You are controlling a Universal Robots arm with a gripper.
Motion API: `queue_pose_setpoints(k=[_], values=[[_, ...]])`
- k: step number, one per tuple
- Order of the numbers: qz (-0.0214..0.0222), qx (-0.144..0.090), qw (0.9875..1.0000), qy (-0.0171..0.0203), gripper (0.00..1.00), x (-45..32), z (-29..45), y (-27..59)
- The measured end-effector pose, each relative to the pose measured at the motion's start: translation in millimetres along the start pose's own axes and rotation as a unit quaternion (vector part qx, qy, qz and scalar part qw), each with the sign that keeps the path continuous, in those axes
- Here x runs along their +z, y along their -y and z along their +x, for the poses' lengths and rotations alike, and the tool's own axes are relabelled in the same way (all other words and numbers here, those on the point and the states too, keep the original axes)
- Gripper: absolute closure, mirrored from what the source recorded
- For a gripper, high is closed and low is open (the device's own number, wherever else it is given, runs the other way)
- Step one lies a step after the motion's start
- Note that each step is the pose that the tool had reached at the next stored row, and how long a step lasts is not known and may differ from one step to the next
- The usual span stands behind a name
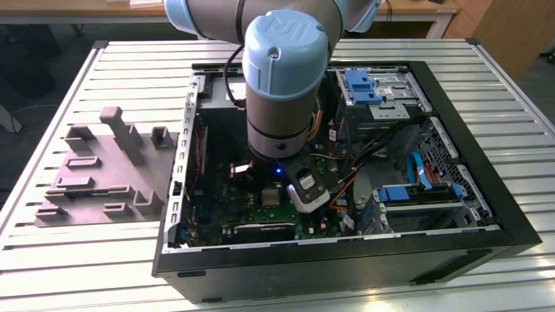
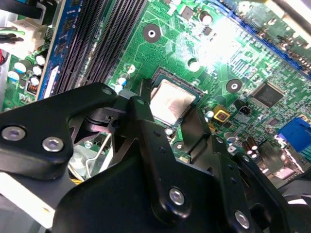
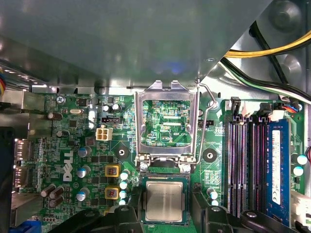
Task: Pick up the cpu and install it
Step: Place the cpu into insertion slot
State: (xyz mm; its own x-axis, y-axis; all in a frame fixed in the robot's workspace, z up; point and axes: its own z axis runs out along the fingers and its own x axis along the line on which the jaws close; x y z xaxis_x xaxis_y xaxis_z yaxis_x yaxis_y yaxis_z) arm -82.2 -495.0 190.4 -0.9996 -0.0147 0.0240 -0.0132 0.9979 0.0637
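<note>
arm (image 1: 279, 97): silver-grey tube, pale blue joint caps | hand (image 2: 165, 133): black links, silver screws

I work in what looks like a robotics lab or electronics workshop. An opened desktop computer case (image 1: 347, 195) lies on a slatted aluminium table (image 1: 69, 260), its green motherboard (image 3: 87, 145) and cables exposed. A grey fixture with moulded part holders (image 1: 104, 169) sits beside it. Wooden desks (image 1: 416, 13) stand behind, over a dark floor.
</note>
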Motion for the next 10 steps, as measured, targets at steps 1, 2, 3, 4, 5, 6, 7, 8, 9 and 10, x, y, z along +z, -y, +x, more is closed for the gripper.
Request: queue_pose_setpoints(k=[1, 2, 3, 4, 5, 6, 7, 8, 9, 10], values=[[0.0, 0.0, 1.0, 0.0, 0.48, 0.0, 0.0, 0.0], [0.0, 0.0, 1.0, 0.0, 0.48, 0.0, 0.0, 0.0], [0.0, 0.0, 1.0, 0.0, 0.5, 0.0, 0.0, 0.0], [0.0001, 0.0, 1.0, -0.0001, 0.5, -0.1, 0.0, 0.0], [0.0001, 0.0, 1.0, 0.0, 0.56, 0.0, 0.0, 0.0], [0.0001, 0.0, 1.0, -0.0001, 0.56, 0.0, 0.0, 0.0], [0.0001, 0.0, 1.0, -0.0001, 0.56, 0.0, 0.0, 0.0], [0.0001, 0.0, 1.0, -0.0001, 0.56, 0.0, 0.0, 0.0], [0.0001, 0.0, 1.0, 0.0, 0.56, 0.1, 0.0, 0.0], [0.0, 0.0, 1.0, 0.0, 0.56, 0.1, 0.0, 0.0]])
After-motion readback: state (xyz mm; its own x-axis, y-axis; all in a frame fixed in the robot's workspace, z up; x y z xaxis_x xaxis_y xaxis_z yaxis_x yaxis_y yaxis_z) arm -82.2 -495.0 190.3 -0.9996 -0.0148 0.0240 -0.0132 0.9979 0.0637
